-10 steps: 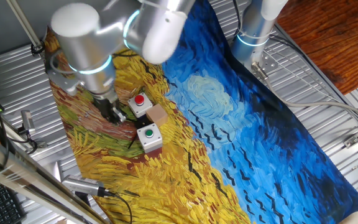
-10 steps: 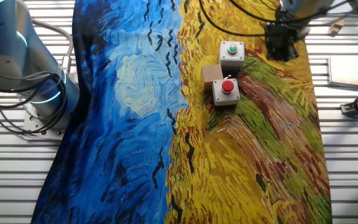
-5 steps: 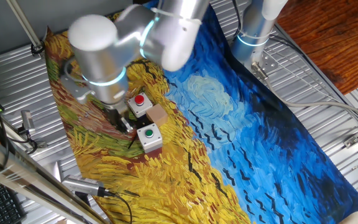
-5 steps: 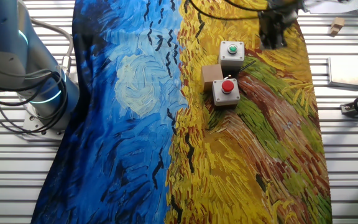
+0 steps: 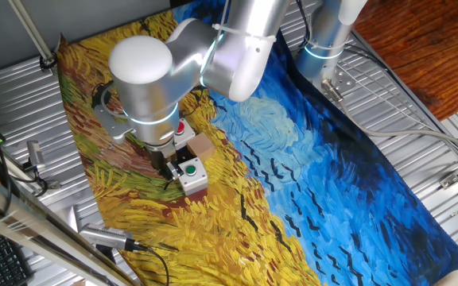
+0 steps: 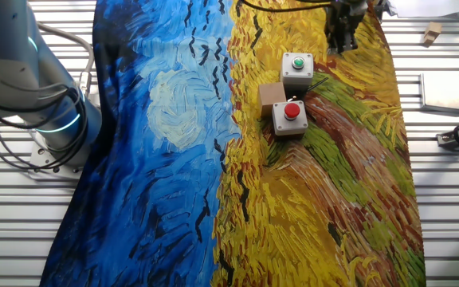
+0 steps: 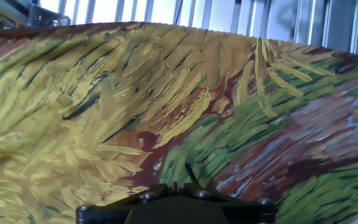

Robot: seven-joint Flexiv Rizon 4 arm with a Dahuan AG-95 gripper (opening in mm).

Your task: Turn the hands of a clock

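- Your pincer (image 6: pixel 343 32) hangs just beside the green-button box (image 6: pixel 297 70), on the side away from the red-button box (image 6: pixel 290 116); its fingers are together.
- The hand view shows the painted cloth (image 7: pixel 166 112), the slatted metal table and your closed pincer, so nothing sits between the fingers' line of sight.
- No clock appears in any view; the thing you must turn is not to be found here.
- The two button boxes and a small brown block (image 6: pixel 272 96) cluster together on the desk (image 6: pixel 445 199).
- I judge you are searching rather than turning anything.
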